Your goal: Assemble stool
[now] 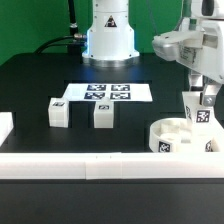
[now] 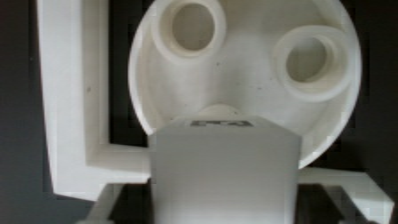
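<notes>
The round white seat (image 1: 183,138) lies at the exterior view's right against the white rail, with tags on its rim. My gripper (image 1: 203,100) is shut on a white leg block (image 1: 200,115) and holds it upright over the seat. In the wrist view the leg block (image 2: 226,170) fills the middle between my fingers (image 2: 128,205), and the seat (image 2: 240,70) with two round holes lies just beyond it. Two more leg blocks (image 1: 58,111) (image 1: 102,114) stand on the black table to the exterior view's left.
The marker board (image 1: 108,93) lies flat in the middle of the table. A long white rail (image 1: 70,165) runs along the near edge, and a rail piece (image 2: 71,100) shows beside the seat in the wrist view. The robot base (image 1: 108,35) stands at the back.
</notes>
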You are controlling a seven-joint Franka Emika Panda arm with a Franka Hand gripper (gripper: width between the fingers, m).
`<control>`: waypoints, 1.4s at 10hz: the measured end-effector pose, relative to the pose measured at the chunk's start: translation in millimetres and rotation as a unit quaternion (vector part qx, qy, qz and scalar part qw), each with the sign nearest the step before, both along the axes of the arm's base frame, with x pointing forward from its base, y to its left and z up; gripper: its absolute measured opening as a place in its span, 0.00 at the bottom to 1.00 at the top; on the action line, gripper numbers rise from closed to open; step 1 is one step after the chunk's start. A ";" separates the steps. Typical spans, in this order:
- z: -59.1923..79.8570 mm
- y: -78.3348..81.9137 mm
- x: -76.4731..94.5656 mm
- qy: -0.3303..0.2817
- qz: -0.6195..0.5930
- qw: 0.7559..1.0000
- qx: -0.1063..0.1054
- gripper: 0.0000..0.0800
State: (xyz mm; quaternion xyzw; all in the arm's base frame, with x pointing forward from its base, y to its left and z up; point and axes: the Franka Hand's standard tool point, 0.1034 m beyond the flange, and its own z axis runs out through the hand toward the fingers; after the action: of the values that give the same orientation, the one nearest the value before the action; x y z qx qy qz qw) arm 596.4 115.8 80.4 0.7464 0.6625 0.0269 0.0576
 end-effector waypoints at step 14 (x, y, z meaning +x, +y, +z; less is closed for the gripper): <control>-1.8 4.6 -8.9 0.005 -0.620 0.780 0.083 0.42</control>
State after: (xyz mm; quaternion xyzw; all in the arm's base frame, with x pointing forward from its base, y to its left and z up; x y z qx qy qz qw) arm 587.4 120.4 78.6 0.9980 0.0516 0.0371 -0.0038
